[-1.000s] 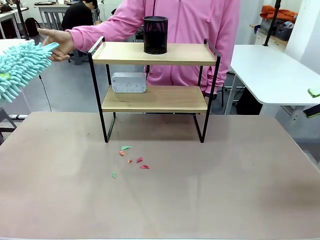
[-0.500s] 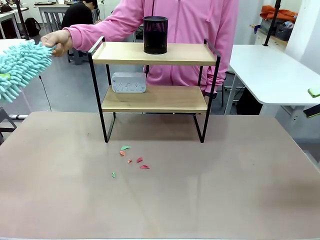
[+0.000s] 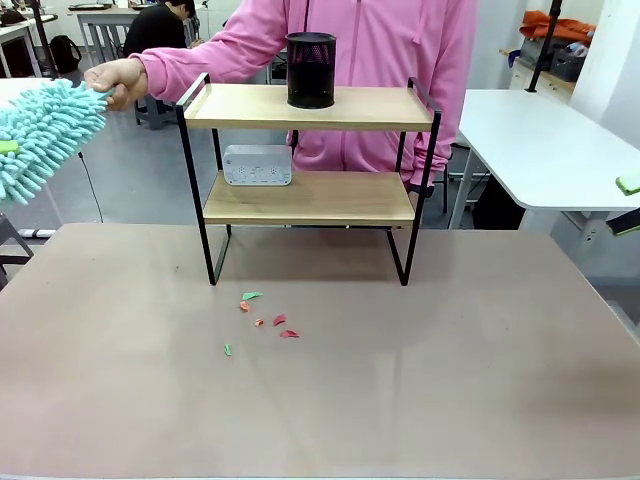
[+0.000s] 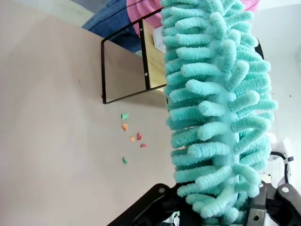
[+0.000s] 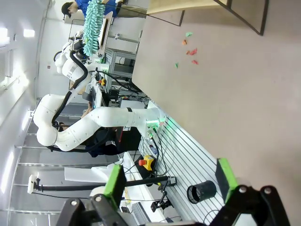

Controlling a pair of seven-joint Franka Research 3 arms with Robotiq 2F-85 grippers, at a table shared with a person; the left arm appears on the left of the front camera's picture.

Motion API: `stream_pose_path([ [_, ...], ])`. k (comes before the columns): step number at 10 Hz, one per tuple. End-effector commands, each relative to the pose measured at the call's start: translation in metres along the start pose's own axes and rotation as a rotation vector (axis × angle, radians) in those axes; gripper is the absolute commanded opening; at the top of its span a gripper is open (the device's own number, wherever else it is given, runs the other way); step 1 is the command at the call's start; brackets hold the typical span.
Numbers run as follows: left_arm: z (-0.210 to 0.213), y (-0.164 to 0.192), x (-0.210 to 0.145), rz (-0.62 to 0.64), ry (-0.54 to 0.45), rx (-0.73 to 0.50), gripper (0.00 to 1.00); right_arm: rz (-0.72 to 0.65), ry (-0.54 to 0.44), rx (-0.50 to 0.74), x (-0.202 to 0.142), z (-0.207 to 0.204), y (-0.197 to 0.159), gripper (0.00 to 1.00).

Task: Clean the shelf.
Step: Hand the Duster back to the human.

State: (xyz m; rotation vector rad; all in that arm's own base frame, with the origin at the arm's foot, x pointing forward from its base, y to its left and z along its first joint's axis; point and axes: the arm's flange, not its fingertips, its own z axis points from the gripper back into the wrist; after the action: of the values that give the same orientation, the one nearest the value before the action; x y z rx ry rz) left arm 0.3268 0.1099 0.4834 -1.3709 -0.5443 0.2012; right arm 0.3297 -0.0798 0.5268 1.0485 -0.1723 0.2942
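The shelf (image 3: 260,106) stands at the table's far middle, with a black mesh cup (image 3: 311,70) on its top board and a white device (image 3: 257,165) on the lower one. A fluffy teal duster (image 3: 45,135) hangs at the far left, level with the top board. A person's hand (image 3: 118,82) grips its tip. In the left wrist view the duster (image 4: 216,108) rises from between the jaws of my left gripper (image 4: 216,209), and its pile hides how they stand. My right gripper (image 5: 169,178) is open, off the table's right side.
Several small red, orange and green paper scraps (image 3: 262,315) lie on the table in front of the shelf's left leg. The person in pink stands behind the shelf. A white side table (image 3: 545,140) is at the back right.
The person's open hand has closed on the duster's tip. The duster has stayed at about the same height. The right arm has not moved.
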Motion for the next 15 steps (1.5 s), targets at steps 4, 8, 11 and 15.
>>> stream_pose_path([
  [4, 0.003, -0.003, -0.003, -0.011, 0.006, -0.007, 1.0, 0.02, 0.001, 0.012, 0.002, 0.003, 0.0, 1.0],
  [8, 0.006, -0.008, -0.01, -0.024, 0.021, -0.03, 1.0, 0.02, 0.001, 0.012, 0.002, 0.003, 0.0, 1.0],
  [11, -0.003, -0.005, -0.027, -0.016, 0.053, -0.055, 1.0, 0.02, 0.001, 0.012, 0.002, 0.003, 0.0, 1.0],
  [15, -0.093, 0.007, -0.068, 0.002, 0.243, -0.09, 1.0, -0.094, -0.031, 0.018, 0.011, -0.058, 0.001, 1.0],
])
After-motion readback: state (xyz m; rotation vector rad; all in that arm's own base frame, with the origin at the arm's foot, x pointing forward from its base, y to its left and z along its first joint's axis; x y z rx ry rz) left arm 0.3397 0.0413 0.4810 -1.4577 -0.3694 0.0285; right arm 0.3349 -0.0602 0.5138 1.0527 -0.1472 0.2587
